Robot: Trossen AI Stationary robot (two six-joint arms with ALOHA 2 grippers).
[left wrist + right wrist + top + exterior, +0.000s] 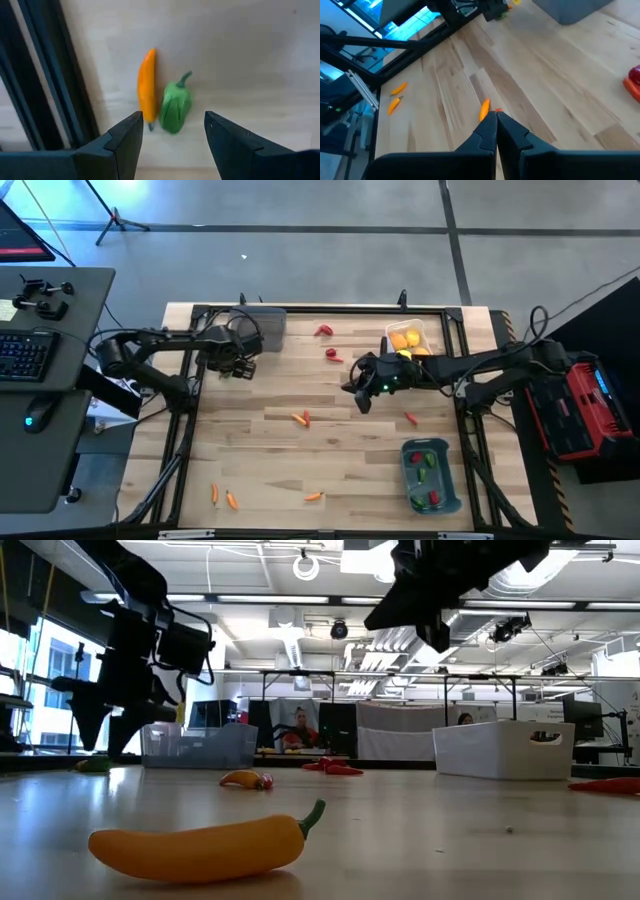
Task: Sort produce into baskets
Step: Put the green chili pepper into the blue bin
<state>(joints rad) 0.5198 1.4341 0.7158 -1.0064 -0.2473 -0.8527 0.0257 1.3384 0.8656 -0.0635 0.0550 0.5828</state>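
roughly halfway: yellow fruits (405, 340) filled the white basket (425, 328), peppers (428, 470) lay in the blue-grey basket (449, 485), while orange and red peppers sat scattered on the table (330, 460). left gripper (172, 132) hung spread above a green pepper (175, 106); right gripper (496, 122) hovered pinched, empty.

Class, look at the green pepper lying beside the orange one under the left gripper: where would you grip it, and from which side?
Grip the green pepper across its wide body, not the thin curved stem. The left gripper hangs open above it; come straight down, keeping a finger off the orange pepper touching it.
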